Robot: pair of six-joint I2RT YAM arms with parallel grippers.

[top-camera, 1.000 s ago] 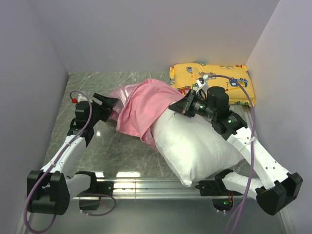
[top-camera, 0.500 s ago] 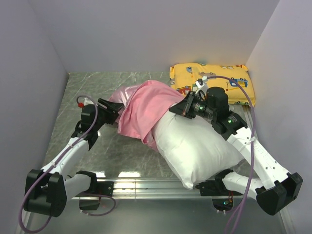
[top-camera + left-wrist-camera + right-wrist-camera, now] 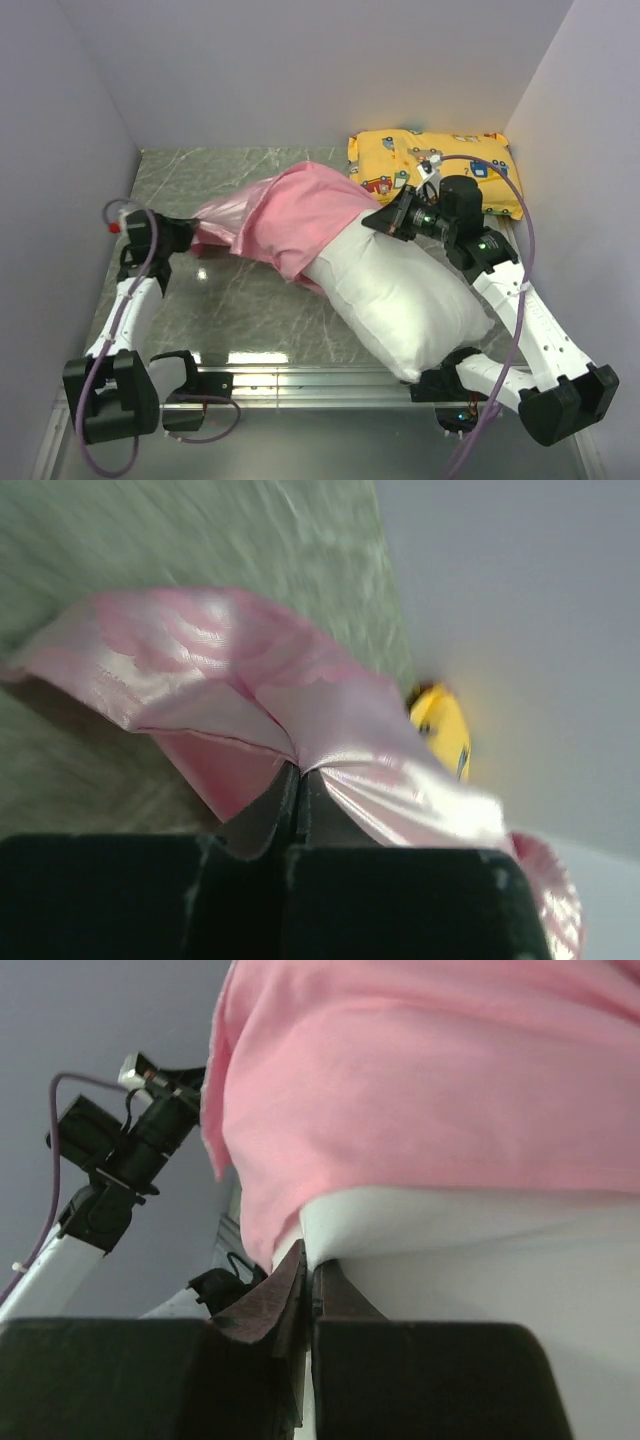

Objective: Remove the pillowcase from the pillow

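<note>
From above, we see the pillowcase (image 3: 285, 215) covering only the pillow's (image 3: 400, 300) far end. The left gripper (image 3: 188, 237) has dragged it leftward since a second ago. Left wrist: jaws pinched shut on the satin. Right wrist: the right gripper's (image 3: 308, 1265) jaws clamp the pillow's white fabric.

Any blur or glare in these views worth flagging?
Left wrist view: motion-smeared throughout, the table streaked, with a bright sheen on the pillowcase. Top view: sharp except for the motion-blurred left gripper, with small glare patches on the table near its front edge. Right wrist view: reasonably crisp, the pillow evenly lit, no glare.
</note>
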